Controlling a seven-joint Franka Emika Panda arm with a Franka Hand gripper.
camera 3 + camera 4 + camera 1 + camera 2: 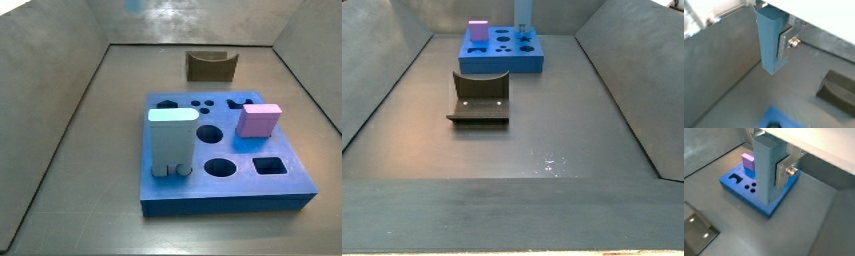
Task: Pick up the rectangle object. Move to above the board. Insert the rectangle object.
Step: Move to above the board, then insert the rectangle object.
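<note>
Fingers [785, 172] of the end effector [777, 42] clamp the slab [771, 40], held upright over the board [747, 195] in a wrist view; only one finger shows. Cube [748, 163] stands on the board. Grey floor [516, 150] with sloped walls; fixture [480, 98] stands apart.

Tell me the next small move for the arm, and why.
Probably nudge the pincer, shut on the rectangle object, inward over the board before lowering. In a wrist view the object's lower end hangs clear of the board, seemingly near its edge. Which hole fits it, I cannot tell.
</note>
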